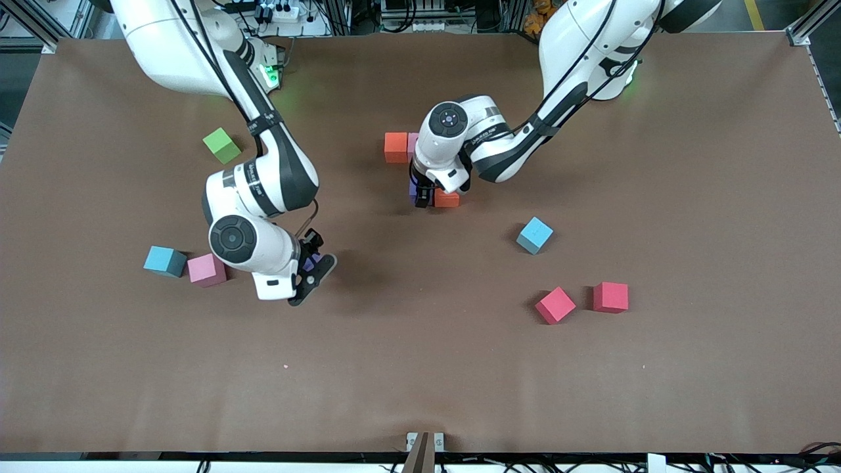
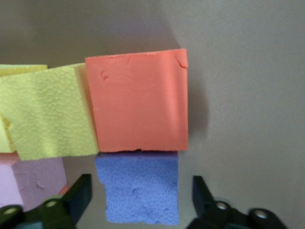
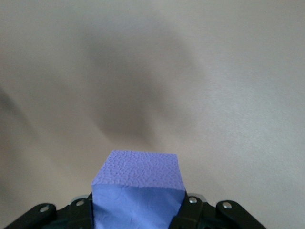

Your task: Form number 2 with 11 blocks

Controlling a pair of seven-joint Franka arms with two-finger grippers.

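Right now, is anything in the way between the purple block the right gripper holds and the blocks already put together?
Nothing visible: only bare table lies between the right gripper, shut on its purple block, and the cluster.

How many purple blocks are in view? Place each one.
2. One purple block is clamped in the right gripper; the other sits against the orange block, inside the open left gripper. More may be hidden.

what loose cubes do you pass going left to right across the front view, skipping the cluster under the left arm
light blue cube → pink cube → green cube → purple cube in the right gripper → second light blue cube → tilted pink cube → red cube
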